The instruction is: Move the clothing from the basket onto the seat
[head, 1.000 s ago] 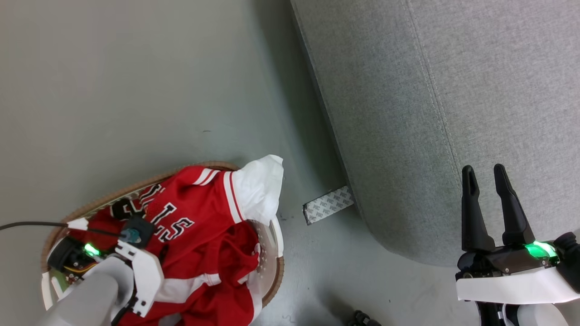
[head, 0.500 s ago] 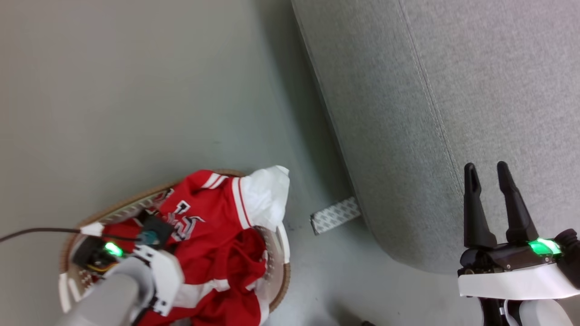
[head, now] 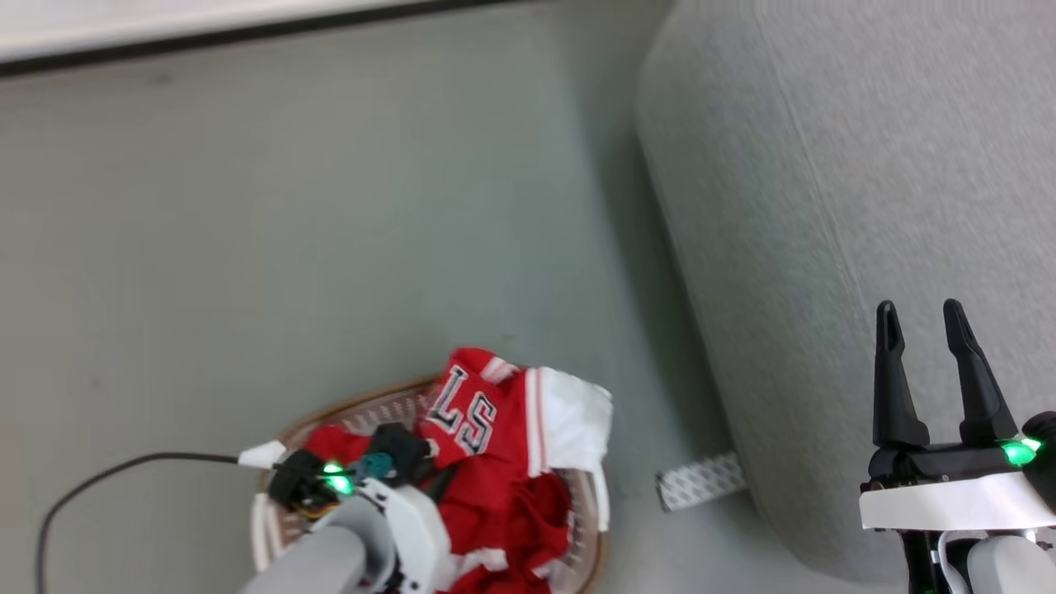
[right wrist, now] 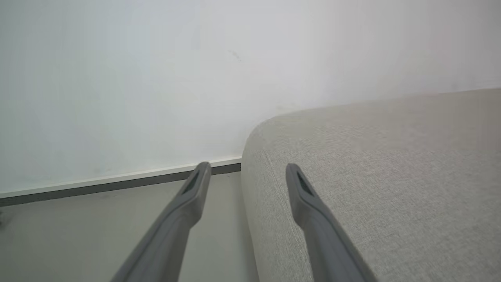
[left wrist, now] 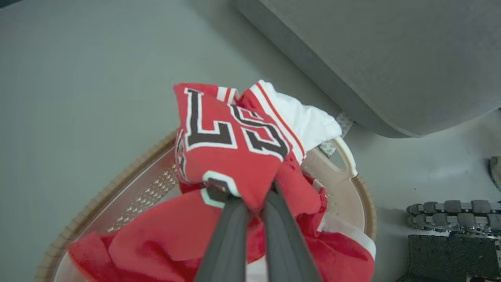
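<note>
The red clothing (head: 495,462) fills the white basket (head: 388,408) at the bottom of the head view. In the left wrist view my left gripper (left wrist: 250,201) is shut on the red jersey (left wrist: 227,145), whose black-and-white lettering and white sleeve are bunched and raised above the rest of the pile in the brown-rimmed basket (left wrist: 344,156). The grey seat (head: 866,206) takes up the right side of the head view. My right gripper (head: 920,318) stands open above the seat's front, nothing between its fingers; the right wrist view has it (right wrist: 248,170) at the edge of the seat (right wrist: 372,176).
A patterned strip (head: 700,481) lies on the grey floor between basket and seat. A black cable (head: 107,478) runs left from my left wrist. The wall's baseboard (head: 247,33) crosses the top. The robot's wheeled base (left wrist: 450,219) sits right of the basket.
My left gripper has shut on the jersey and pulled it up from the pile. The head camera has tilted up, so basket and seat sit lower in view. The right gripper stays open.
</note>
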{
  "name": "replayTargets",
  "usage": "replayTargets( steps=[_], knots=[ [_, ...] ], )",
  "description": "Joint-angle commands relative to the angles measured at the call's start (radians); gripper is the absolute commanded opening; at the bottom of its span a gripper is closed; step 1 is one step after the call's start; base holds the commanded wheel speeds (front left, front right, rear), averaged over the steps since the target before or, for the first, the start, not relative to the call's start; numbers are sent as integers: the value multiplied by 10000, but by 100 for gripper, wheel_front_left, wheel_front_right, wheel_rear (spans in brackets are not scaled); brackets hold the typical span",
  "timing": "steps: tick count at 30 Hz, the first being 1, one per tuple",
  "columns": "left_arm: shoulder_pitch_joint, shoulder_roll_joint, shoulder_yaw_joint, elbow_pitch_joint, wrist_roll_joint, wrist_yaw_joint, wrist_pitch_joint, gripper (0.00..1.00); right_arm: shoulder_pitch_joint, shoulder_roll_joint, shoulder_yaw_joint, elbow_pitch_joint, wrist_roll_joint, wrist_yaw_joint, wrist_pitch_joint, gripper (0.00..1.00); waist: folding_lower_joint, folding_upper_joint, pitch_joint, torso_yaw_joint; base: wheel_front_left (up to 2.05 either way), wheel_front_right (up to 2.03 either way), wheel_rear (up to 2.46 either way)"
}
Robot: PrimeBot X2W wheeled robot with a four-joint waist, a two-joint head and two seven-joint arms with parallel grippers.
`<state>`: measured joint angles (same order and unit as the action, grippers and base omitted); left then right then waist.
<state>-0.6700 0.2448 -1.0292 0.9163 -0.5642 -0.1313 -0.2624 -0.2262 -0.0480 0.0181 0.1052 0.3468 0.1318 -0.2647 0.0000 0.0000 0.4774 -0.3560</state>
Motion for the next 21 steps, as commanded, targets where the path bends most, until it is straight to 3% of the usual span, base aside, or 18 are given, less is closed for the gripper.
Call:
replayTargets(
  steps=[1, 8, 21],
  knots=[
    [146, -67, 91, -287, -49, 13, -21, 0, -10, -43, -80, 120, -154, -21, 4, 100, 0, 0, -918, 895, 0, 0, 0],
    [830, -261, 805, -1819, 195, 13, -28, 0, 280, -46, -123, 671, -531, -21, 4, 100, 0, 0, -2213, 1852, 0, 0, 0],
    [1472, -514, 2322, -3681, 1006, 45, -27, 0, 798, -44, 125, 1258, -563, -21, 6, 100, 0, 0, -3894, 2809, 0, 0, 0]
  ],
)
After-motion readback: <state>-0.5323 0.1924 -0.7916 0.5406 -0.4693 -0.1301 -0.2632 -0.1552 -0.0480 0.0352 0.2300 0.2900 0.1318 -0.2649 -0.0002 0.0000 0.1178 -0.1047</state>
